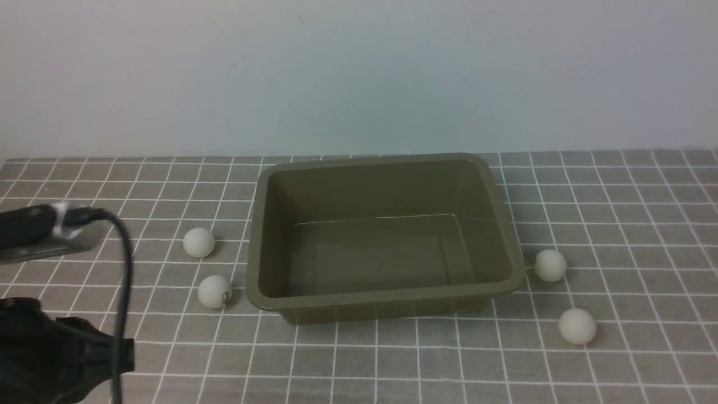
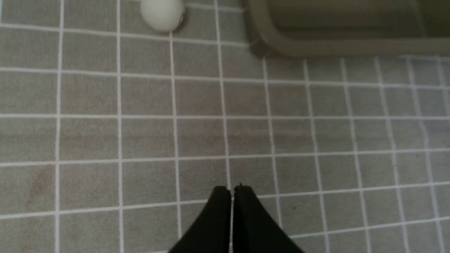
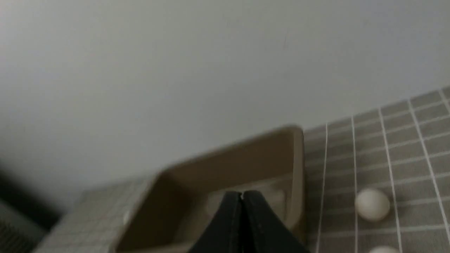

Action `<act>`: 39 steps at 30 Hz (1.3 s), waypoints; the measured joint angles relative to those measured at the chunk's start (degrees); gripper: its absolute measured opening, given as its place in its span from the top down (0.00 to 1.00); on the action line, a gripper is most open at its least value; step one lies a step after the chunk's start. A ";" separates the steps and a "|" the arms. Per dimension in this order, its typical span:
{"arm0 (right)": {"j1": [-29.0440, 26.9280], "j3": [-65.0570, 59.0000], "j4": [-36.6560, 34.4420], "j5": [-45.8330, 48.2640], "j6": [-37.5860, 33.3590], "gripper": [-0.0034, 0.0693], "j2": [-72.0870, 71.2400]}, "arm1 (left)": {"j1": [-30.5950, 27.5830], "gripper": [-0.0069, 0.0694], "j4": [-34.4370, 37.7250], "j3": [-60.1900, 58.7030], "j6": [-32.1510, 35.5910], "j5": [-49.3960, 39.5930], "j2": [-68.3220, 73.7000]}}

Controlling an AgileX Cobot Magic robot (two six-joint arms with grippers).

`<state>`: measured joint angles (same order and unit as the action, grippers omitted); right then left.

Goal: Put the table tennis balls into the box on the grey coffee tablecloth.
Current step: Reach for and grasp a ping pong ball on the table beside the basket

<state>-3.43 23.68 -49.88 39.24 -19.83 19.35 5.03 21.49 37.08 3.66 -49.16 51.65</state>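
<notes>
**Task objects.** The box stands open side up on the grey coffee tablecloth, at the centre of the front view. All four table tennis balls lie on the cloth outside the box.

Positions are read from the box centre, with 12 o'clock toward the wall:

- Far left ball: 9 o'clock, near the left wall of the box, not touching.
- Marked ball: 8 o'clock, just beside the near left corner. A dark print shows on its side.
- Far right ball: 3 o'clock, just beside the right rim.
- Near right ball: 4 o'clock, apart from the box and from the far right ball.

**Left gripper**. The two black fingers are pressed together tip to tip and pinch nothing. They hang over bare cloth. The left wrist view shows one ball and a corner of the box, both well apart from the tips. In the front view the left arm sits at 8 o'clock by the frame edge, with a black cable arching over it.

**Right gripper**. The fingers are pressed together and pinch nothing. The right wrist view is blurred. In it the tips overlap the box, and the gripper's height above the cloth cannot be told.
</notes>
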 joint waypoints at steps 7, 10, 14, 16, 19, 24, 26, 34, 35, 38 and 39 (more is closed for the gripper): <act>0.00 21.58 26.84 25.90 7.31 0.97 26.04 | 0.00 0.92 -0.11 3.41 7.16 8.85 16.43; 0.00 24.25 31.77 25.76 8.66 0.97 29.95 | 0.00 0.91 -0.11 5.49 8.92 11.56 21.04; 0.00 25.12 33.44 23.44 10.21 0.97 31.64 | 0.00 0.84 -0.05 9.50 11.55 13.13 27.96; 0.00 25.12 33.44 22.73 10.34 0.97 31.76 | 0.00 0.76 -0.05 12.00 12.00 13.67 32.04; 0.00 25.12 33.44 22.33 10.39 0.97 31.83 | 0.00 0.60 0.01 15.18 12.31 13.97 37.46; 0.00 25.12 33.44 22.16 10.39 0.97 31.95 | 0.00 0.36 0.06 19.24 12.77 15.69 45.60; 0.00 25.12 33.44 22.11 10.39 0.97 31.95 | 0.00 0.32 0.13 20.03 12.92 16.73 47.88; 0.00 25.12 33.44 21.25 10.69 0.97 31.95 | 0.00 0.43 0.63 21.90 13.10 19.24 54.97; 0.00 25.12 33.44 21.25 10.99 0.97 32.01 | 0.00 0.45 0.63 21.97 13.10 19.15 54.96; 0.00 25.12 34.15 21.19 13.24 0.96 32.86 | 0.00 0.45 0.48 22.36 13.10 17.02 53.69; 0.00 25.12 34.84 21.14 14.32 0.96 33.97 | 0.00 0.45 0.24 22.77 13.12 15.60 52.51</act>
<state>-3.43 48.80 -15.04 60.39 -5.51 53.33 5.03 21.73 59.85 16.78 -33.56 104.16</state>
